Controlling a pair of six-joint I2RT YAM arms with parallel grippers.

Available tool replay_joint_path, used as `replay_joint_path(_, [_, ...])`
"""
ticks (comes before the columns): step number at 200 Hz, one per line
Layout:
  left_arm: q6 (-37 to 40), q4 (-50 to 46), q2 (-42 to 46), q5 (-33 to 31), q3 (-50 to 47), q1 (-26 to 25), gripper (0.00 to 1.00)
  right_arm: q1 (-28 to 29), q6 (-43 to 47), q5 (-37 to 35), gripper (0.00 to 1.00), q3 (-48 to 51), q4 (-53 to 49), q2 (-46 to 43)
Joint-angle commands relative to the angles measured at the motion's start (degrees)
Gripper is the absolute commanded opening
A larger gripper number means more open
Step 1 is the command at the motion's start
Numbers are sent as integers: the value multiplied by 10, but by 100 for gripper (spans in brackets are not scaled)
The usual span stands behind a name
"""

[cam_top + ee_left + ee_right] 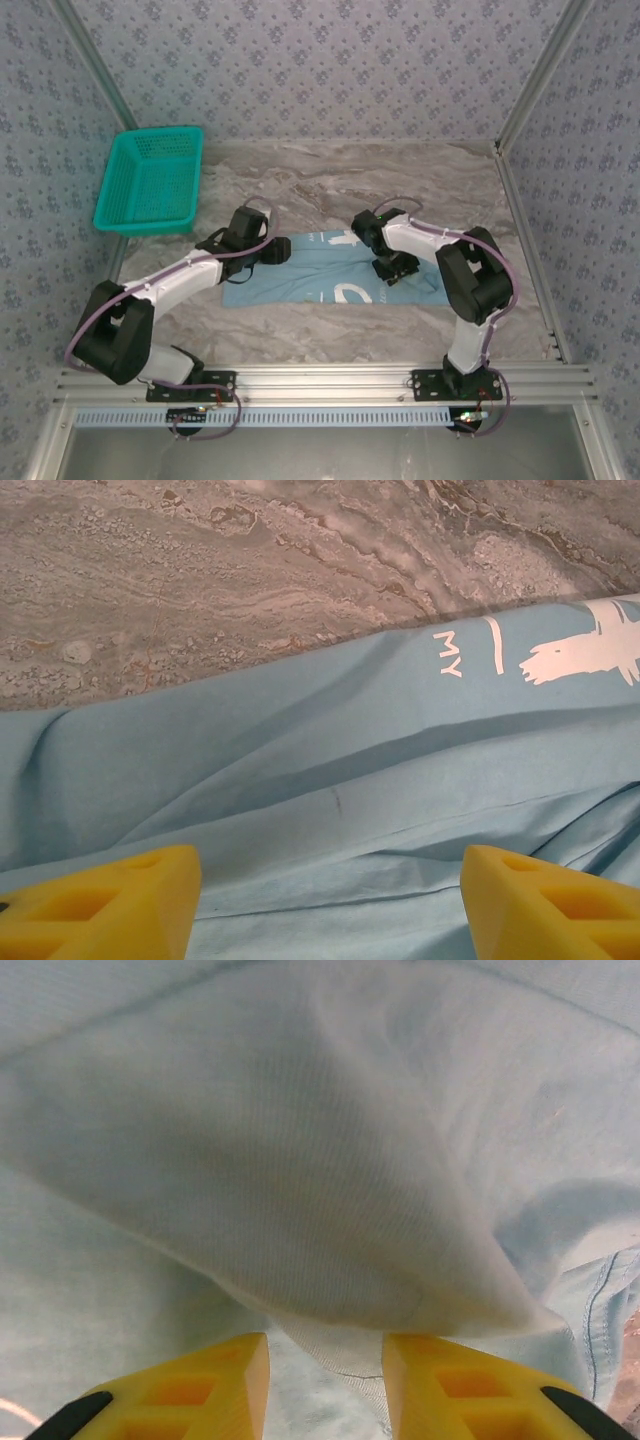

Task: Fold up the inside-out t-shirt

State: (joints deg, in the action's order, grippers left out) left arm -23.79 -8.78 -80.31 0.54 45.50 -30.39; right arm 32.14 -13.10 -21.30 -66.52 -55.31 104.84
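The inside-out t-shirt (310, 278) lies as a long light blue band across the middle of the marble table, with white print showing on its surface. My left gripper (274, 252) hovers over the band's left end. In the left wrist view its yellow fingers (120, 900) stand wide apart, open (330, 885), above wrinkled blue cloth (330, 770) with white lettering at the upper right. My right gripper (394, 268) is down on the band's right part. In the right wrist view a raised fold of the cloth (300, 1160) runs into the narrow gap between the two fingers (325, 1365), which are closing on it.
A teal mesh basket (150, 182) stands at the back left corner of the table. Patterned walls with metal posts (525, 200) close the left, back and right sides. Bare marble (330, 170) lies behind the shirt, and more lies in front of it.
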Motion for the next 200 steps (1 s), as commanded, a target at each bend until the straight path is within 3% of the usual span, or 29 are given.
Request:
replay_joint_path(1, [8,-6,10,-9,2,1,69,-5,11,-30,29,7,1,11])
replay_joint_path(41, [9,-9,10,-11,2,2,69,-5,19,-33,11,1,-3,-7])
replay_joint_path(72, [8,-9,10,-12,2,2,69,-13,22,6,2,0,-16,-39])
replay_joint_path(102, [12,-13,10,-14,4,2,69,-21,27,73,1,-9,-45,-80])
replay_joint_path(161, [16,-20,12,-20,4,5,69,-45,51,284,1,-12,-44,-111])
replay_joint_path(200, [15,-23,21,-19,4,6,69,-69,51,362,1,-6,-30,-114])
